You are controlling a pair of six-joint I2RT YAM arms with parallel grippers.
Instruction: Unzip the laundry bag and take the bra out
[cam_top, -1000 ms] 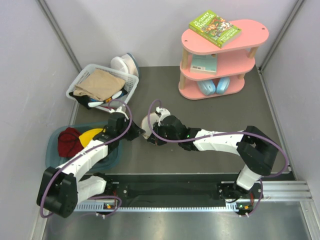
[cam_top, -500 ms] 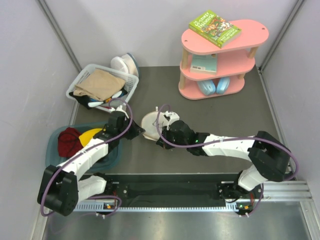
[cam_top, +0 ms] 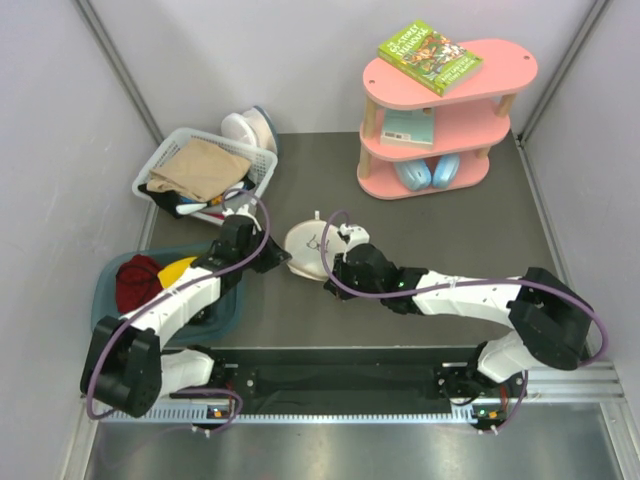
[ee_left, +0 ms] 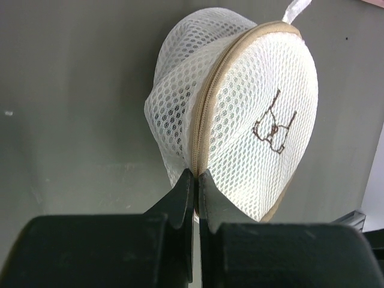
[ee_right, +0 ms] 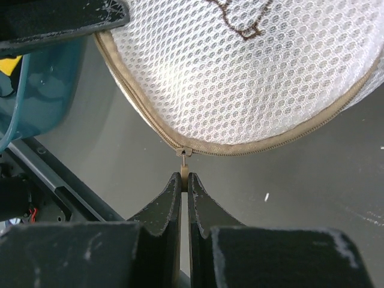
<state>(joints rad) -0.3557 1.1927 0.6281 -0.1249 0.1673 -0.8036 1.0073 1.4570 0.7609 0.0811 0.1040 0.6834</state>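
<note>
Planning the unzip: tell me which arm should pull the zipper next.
Right. The right gripper is shut on the zipper pull; the left gripper pinches the laundry bag at its zipper rim, anchoring it.

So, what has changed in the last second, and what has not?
The right gripper, shut on the zipper pull, slid right and toward the arms' bases around the bag, uncovering it in the top view. The left gripper kept pinching the bag's rim, hardly moving. The basket, bin and shelf stayed put.
</note>
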